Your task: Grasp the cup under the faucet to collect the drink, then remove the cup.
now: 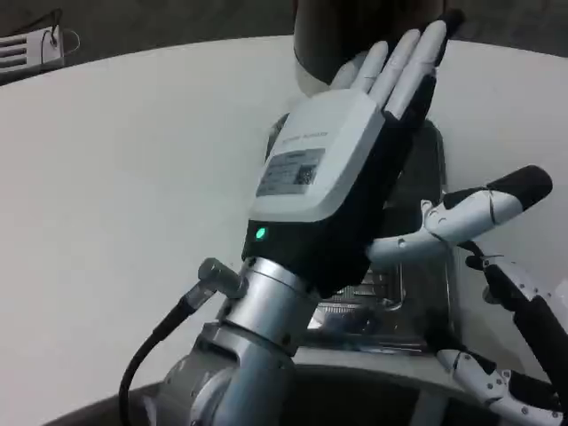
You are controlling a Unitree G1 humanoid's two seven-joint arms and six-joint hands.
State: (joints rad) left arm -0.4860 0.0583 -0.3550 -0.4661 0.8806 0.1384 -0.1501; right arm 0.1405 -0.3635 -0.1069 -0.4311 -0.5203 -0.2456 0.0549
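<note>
My left hand (333, 169) fills the middle of the head view, its white back up and its fingers straight and together, stretched toward the dark drink dispenser (351, 31) at the top. It holds nothing that I can see. The hand covers the spot below the dispenser, so the cup and the faucet are hidden. My right hand (493, 257) is at the right edge beside the metal drip tray (417, 306), fingers spread apart with nothing between them.
The white round table (133, 177) stretches out to the left. A small white object with a cable (31, 49) lies at the far left corner. A black cable (151, 351) runs from my left wrist.
</note>
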